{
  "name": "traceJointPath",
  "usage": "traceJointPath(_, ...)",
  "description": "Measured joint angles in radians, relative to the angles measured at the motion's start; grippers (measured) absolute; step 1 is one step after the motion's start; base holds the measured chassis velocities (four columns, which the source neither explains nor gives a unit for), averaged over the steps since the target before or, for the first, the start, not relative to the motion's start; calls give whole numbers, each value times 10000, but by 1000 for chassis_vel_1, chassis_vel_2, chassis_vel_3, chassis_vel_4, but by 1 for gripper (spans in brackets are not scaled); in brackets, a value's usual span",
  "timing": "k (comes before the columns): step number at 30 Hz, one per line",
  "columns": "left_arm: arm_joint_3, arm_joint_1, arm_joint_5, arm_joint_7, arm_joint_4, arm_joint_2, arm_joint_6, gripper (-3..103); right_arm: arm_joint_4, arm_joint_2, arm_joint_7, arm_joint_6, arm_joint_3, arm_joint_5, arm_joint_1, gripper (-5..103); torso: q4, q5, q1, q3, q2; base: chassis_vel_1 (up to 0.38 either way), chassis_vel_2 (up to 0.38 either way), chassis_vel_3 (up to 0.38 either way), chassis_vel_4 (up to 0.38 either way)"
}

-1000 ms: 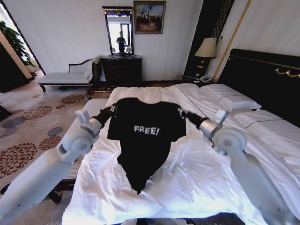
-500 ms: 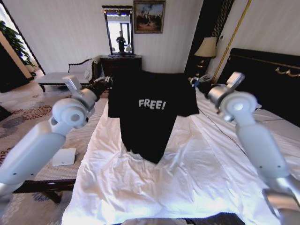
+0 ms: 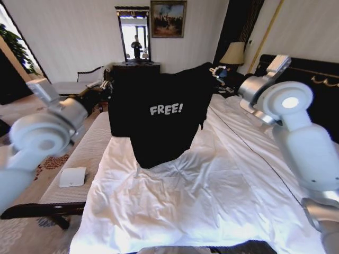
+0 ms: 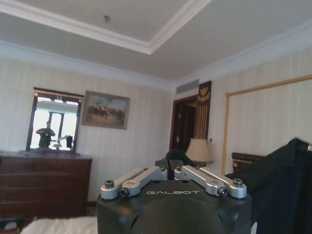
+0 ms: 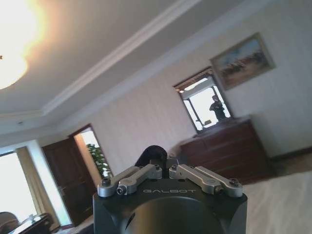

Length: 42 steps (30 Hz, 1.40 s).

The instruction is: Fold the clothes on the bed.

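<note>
The clothes, one black T-shirt [image 3: 159, 116] with white "FREE!" lettering, hang spread out in the air above the bed [image 3: 212, 196], chest facing me. My left gripper [image 3: 107, 85] is shut on one shoulder and my right gripper [image 3: 214, 71] is shut on the other. The lower hem hangs close over the white sheet; I cannot tell whether it touches. In the left wrist view the left gripper [image 4: 170, 171] pinches a bit of black cloth, and the T-shirt [image 4: 285, 195] stretches away beside it. The right gripper [image 5: 163, 170] likewise pinches a black fold.
A striped bench [image 3: 79, 164] with a white card [image 3: 72, 176] stands along the bed's left side. Behind are a dark dresser with a mirror [image 3: 134, 33], a chaise [image 3: 66, 87], a lamp [image 3: 233, 53] and the dark headboard [image 3: 318, 79] at right.
Both arms have risen further, lifting the T-shirt higher off the sheet and a little to the left. Both grippers have kept hold of its shoulders.
</note>
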Motion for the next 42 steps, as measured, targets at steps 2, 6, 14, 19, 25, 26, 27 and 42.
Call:
traceJointPath(2, -659, 440, -370, -145, -289, 231, 139, 1, 442, -281, 89, 7, 351, 351, -193, 1, -4, 1, 0, 0, 0, 0, 0, 0, 0)
traceJointPath(6, -2088, 1528, -1058, -461, -1067, 702, 494, 1, 1850, -1650, 366, 250, 2125, 1831, -1507, 1, -5, 10, -1, 0, 0, 0, 0, 0, 0)
traceJointPath(14, -5268, 1817, -5035, -2913, -1910, 1213, 1716, 1, 4242, -3084, 400, 102, 8175, 4919, -5852, 1, -6, 7, -3, -2, 2, 0, 0, 0, 0)
traceJointPath(19, -6987, 1796, -7660, -4106, -1902, 1404, 2401, 1, 4294, -3270, 1070, -77, 10507, 6887, -6720, 1, -7, 5, -2, -1, 1, 0, 0, 0, 0)
traceJointPath(25, -5468, 3097, -6425, -5205, -1836, 639, 3157, 1, 4224, -2310, 2296, -556, 9340, 6099, -7418, 1, -4, 3, 1, 2, 0, 0, 0, 0, 0)
traceJointPath(26, -5035, 3421, -5804, -4985, -1834, 497, 3262, 1, 4212, -2061, 2280, -648, 8875, 5552, -7554, 1, -4, 3, 3, 4, 0, 0, 0, 0, 0)
traceJointPath(27, -4507, 3660, -5151, -4771, -1830, 344, 3329, 1, 4197, -1832, 2262, -761, 8357, 5029, -7626, 1, -5, 4, 5, 6, -3, 0, 0, 0, 0)
traceJointPath(42, 3667, 1028, 1793, -2991, 2999, -3484, 3276, 1, -1226, 2008, 16, -895, -81, -3195, -5330, 1, -3, 4, 9, 8, -5, 0, 0, 0, 0)
